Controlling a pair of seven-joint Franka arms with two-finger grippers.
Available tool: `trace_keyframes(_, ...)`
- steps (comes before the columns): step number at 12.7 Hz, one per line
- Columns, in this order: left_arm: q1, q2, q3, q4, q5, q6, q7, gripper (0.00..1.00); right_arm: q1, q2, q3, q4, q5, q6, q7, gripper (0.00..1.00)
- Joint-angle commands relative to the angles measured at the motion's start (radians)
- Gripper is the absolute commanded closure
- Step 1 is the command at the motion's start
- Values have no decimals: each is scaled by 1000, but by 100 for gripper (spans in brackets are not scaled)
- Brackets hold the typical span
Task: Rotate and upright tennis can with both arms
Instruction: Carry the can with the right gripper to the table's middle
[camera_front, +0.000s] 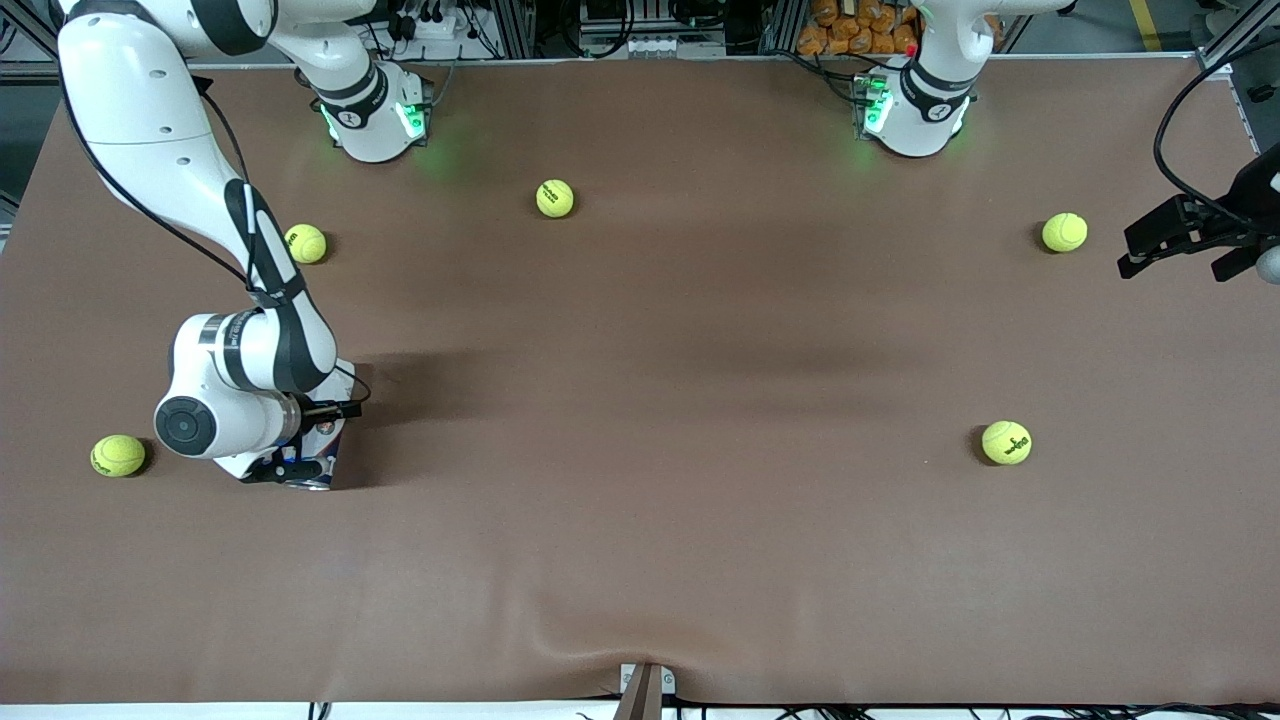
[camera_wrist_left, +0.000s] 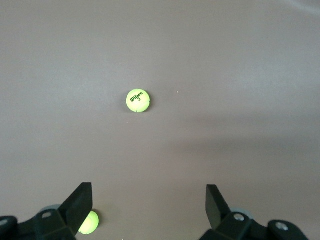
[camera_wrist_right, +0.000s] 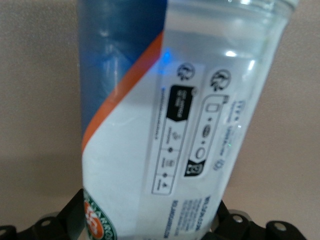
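Observation:
The tennis can (camera_wrist_right: 165, 115) fills the right wrist view, a clear tube with a white, dark-blue and orange label, slanted between the black fingers (camera_wrist_right: 75, 212). My right gripper (camera_wrist_right: 149, 215) is open around it near one end. In the front view the right gripper (camera_front: 305, 468) is low at the table near the right arm's end. Only a bit of the can's label and metallic rim (camera_front: 318, 484) shows under the hand. My left gripper (camera_front: 1165, 255) is open and empty, up over the left arm's end of the table. It is also open in its wrist view (camera_wrist_left: 149, 197).
Several yellow-green tennis balls lie scattered on the brown table: near the arm bases (camera_front: 555, 198), beside the right arm (camera_front: 305, 243), near the right arm's table end (camera_front: 118, 455), and two toward the left arm's end (camera_front: 1064, 232), (camera_front: 1006, 442). One ball (camera_wrist_left: 138, 100) lies under the left gripper.

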Motion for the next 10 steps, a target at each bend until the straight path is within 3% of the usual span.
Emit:
trace_keyframes(1,6,5,-5,17,7,-17,6,0,-6,-13,6,-27,9,13,-17,3)
trace_keyframes(3,5,5,-5,17,7,-17,6,0,-1,-14,6,-24,9,13,-24,26)
trace_keyframes(10,6,5,-5,17,7,-17,6,0,48,-31,5,30,6,10,-224,27)
